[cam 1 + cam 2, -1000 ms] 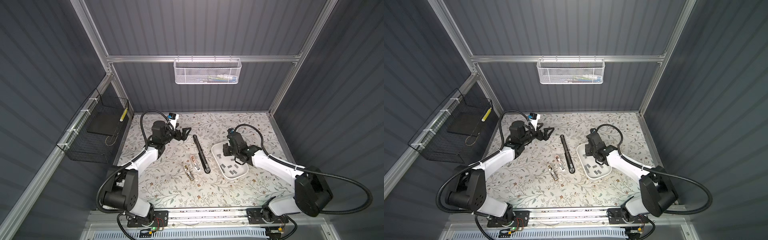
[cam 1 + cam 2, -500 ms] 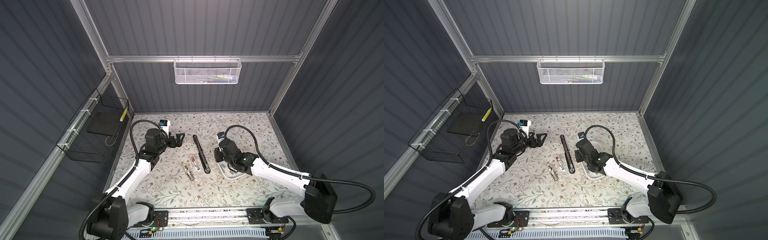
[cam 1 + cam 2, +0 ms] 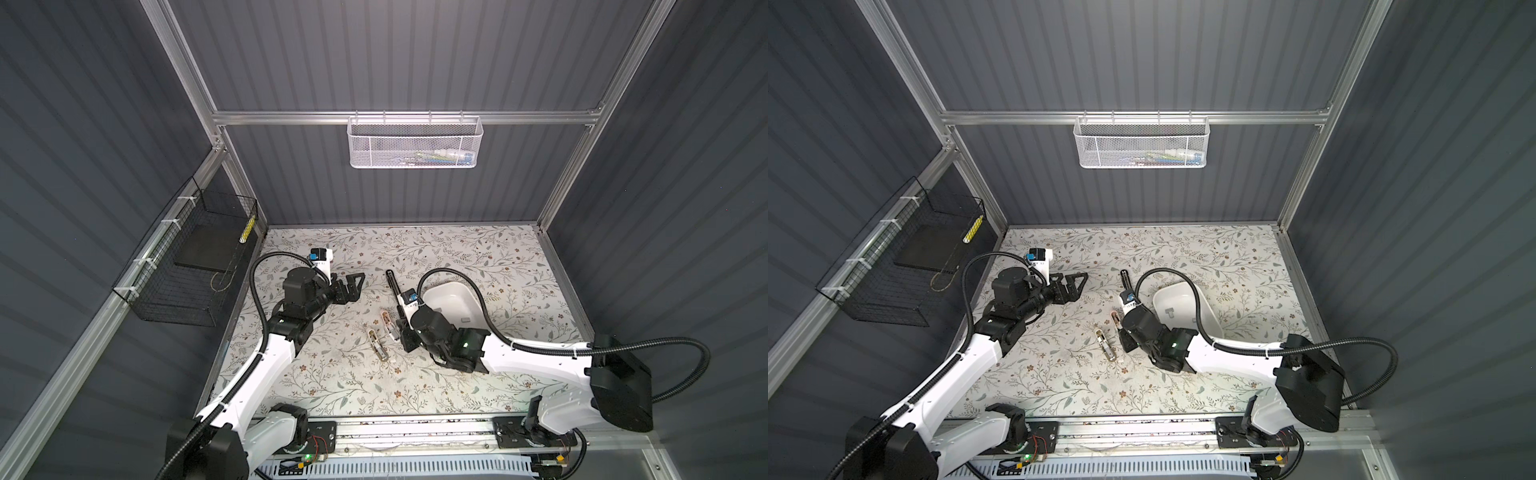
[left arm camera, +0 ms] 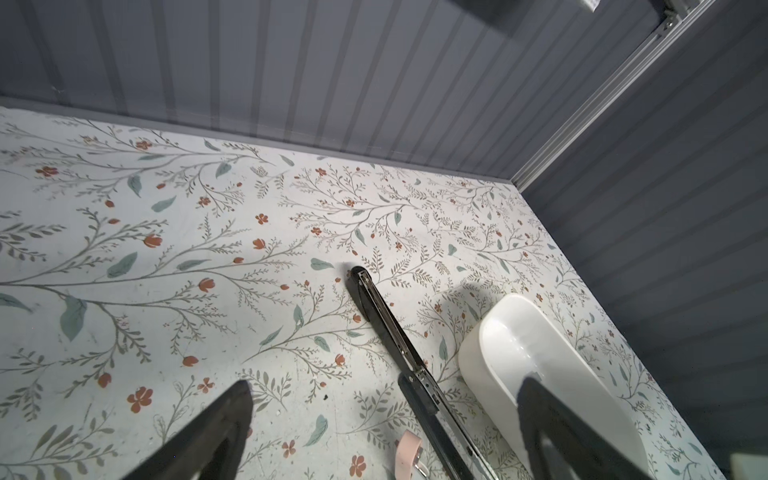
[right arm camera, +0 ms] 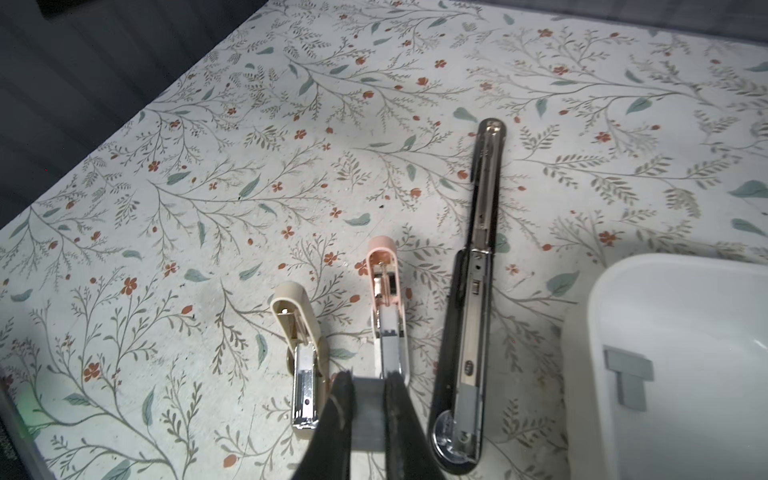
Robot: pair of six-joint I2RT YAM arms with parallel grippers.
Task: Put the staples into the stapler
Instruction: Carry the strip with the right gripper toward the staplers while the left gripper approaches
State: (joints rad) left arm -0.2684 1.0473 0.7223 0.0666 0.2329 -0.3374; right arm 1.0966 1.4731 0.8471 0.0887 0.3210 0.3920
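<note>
grey strip pinched over three open staplers

grey ribbed walls (image 3: 415,62) on three sides, edged with aluminium rails (image 3: 407,117). hung from the back rail, a white mesh basket (image 3: 415,145) with a few small items inside, too blurred to name. fixed to the left wall, a black wire basket (image 3: 187,291). underneath it all, a pale tabletop (image 3: 457,249) printed with leafy sprigs and small red flowers, scuffed and speckled towards the middle.

laid open on that print near the centre, side by side but not touching: a beige stapler (image 5: 297,328), a pink stapler (image 5: 386,291) and a long black stapler (image 5: 478,291), all with metal rails facing up. just beside the black one, a white tray (image 5: 665,282) holding loose grey staples (image 5: 627,380), two of them lying flat and touching in a t shape.

right gripper (image 5: 369,380): clamped tight on a single held strip (image 5: 368,415) of the same grey staples, well above the tabletop at the near end of the pink stapler, between pink and beige. contact with the pink rail: none.

left gripper (image 3: 360,283): spread as wide as possible, nothing between the fingers, hovering to the left of the staplers and well apart from them, pointed towards the far end of the black one.
</note>
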